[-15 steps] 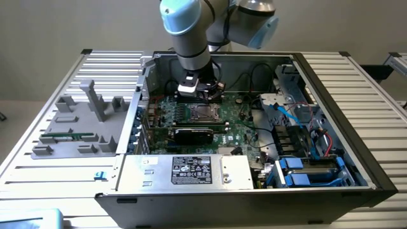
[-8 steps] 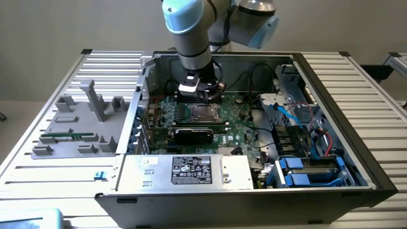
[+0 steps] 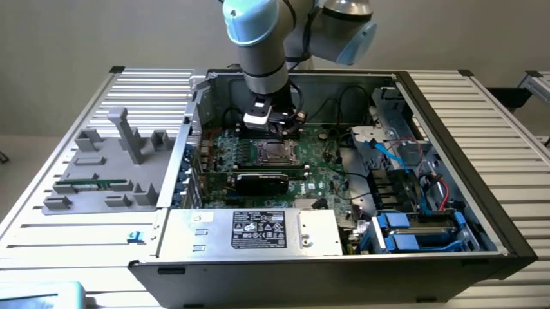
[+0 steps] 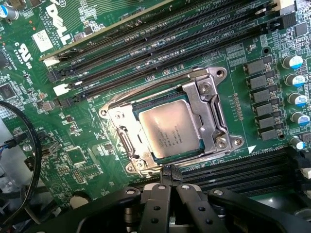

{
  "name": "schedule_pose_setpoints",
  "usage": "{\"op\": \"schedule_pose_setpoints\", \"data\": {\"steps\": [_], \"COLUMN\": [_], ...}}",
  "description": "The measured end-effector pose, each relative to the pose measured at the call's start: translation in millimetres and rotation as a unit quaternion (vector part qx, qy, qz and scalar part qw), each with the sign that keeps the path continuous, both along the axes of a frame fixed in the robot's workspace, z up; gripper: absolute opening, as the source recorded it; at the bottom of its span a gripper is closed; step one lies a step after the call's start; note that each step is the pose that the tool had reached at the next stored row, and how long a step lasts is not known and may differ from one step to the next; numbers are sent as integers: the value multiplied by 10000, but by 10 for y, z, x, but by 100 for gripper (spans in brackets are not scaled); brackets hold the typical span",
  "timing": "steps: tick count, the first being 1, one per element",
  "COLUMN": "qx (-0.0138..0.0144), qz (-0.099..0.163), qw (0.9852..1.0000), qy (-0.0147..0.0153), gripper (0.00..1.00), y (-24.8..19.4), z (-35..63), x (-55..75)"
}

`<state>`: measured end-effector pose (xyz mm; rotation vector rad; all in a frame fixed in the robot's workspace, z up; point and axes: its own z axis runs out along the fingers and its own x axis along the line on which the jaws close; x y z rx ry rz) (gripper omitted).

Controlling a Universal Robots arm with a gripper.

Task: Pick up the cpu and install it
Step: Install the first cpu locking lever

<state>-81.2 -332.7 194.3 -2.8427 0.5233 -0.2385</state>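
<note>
The cpu, a small flat square chip with a pale silver-beige metal top (image 4: 166,130), is seen lying flat and level in the socket on the green motherboard, framed by the silver metal bracket on all sides. Faint printed text is visible on its upper face. In the exterior view it (image 3: 272,152) is seated mid-board inside the open computer case

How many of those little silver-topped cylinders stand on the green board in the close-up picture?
6 that I can make out: five in a column past the CPU socket, from the top capacitor down to the lowest, and one corner capacitor. Others may be hidden.
</note>
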Motion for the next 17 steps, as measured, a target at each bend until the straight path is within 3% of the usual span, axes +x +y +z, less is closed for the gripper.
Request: {"op": "schedule_pose_setpoints", "data": {"steps": [17], "qx": [0], "qz": [-1], "qw": [10000], "qy": [81], "gripper": [11], "y": [-8], "z": [4], "x": [56]}}
